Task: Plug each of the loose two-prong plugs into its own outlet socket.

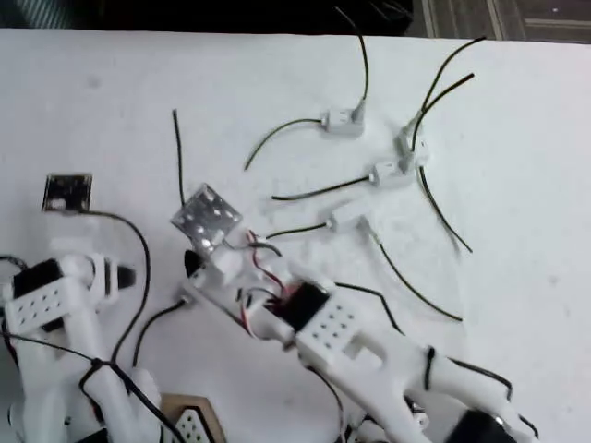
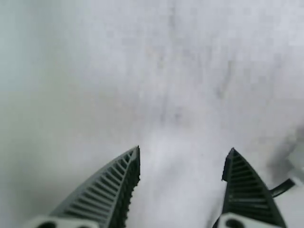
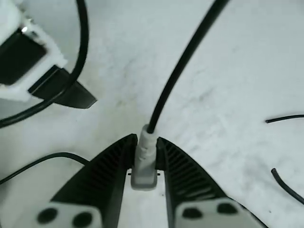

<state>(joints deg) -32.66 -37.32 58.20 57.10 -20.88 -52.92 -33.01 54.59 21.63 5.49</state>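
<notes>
Pinched tight in my right gripper (image 3: 145, 156) sits a grey plug (image 3: 144, 167), its black cord (image 3: 180, 71) running across the table (image 3: 237, 61). My left gripper (image 2: 183, 164) hangs wide open above it, holding nothing.

White, black and grey, with one streak of red.

The right pincer (image 3: 145, 141) has black fingers (image 3: 107, 168) ridged in fine parallel lines, and between them is a pale grey plastic plug (image 3: 144, 164) on a glossy black round cord (image 3: 185, 61). The left pincer (image 2: 185, 150) has the same dark, line-ribbed pattern. Under both is a matt white table top (image 2: 142, 71), mottled with faint grey smudges. Behind the right pincer, the white plastic arm shell (image 1: 369, 355) is dotted with rows of small dark holes and sits beside thin red wires (image 1: 265, 269). Beyond the pincer, small white plastic socket blocks (image 1: 343, 121) trail thin black leads (image 1: 314, 192).
</notes>
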